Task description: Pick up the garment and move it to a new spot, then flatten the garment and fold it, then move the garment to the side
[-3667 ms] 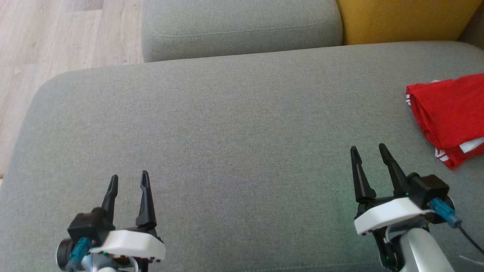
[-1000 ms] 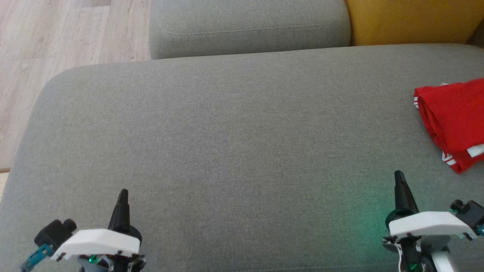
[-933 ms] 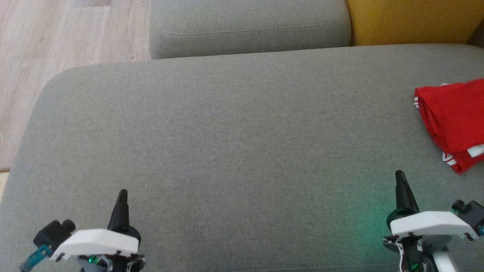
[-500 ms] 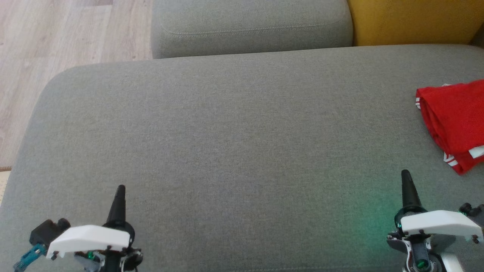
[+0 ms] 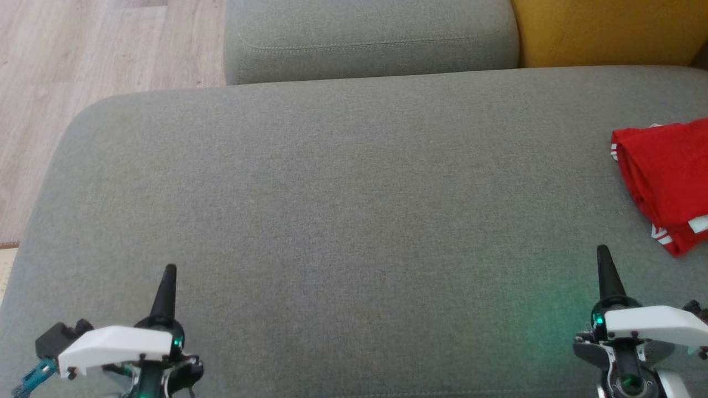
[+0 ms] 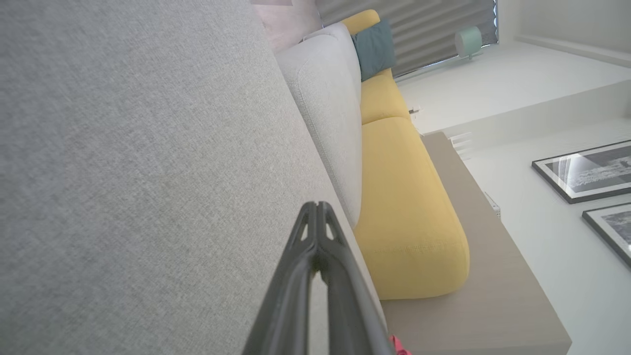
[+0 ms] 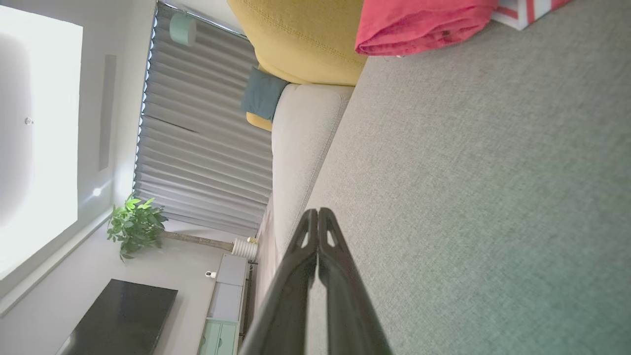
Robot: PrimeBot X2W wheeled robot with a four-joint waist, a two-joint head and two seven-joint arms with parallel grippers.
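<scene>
On the sofa (image 5: 354,193) the garment (image 5: 664,177) looked soft, light; I'd pinch its folded edge. My left gripper (image 5: 169,269), right gripper (image 5: 603,250) were together, empty.

Grey sofa seat (image 5: 332,182) w/ folded red garment (image 5: 666,177) (right edge)

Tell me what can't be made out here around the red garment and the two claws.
- Red garment: the head view's right edge cuts it off, so its full shape is unknown.
- Red scrap: in the left wrist view, at the bottom edge beside the left claw; too little shows to identify it.
- Framed prints: in the left wrist view, too small to read.
</scene>
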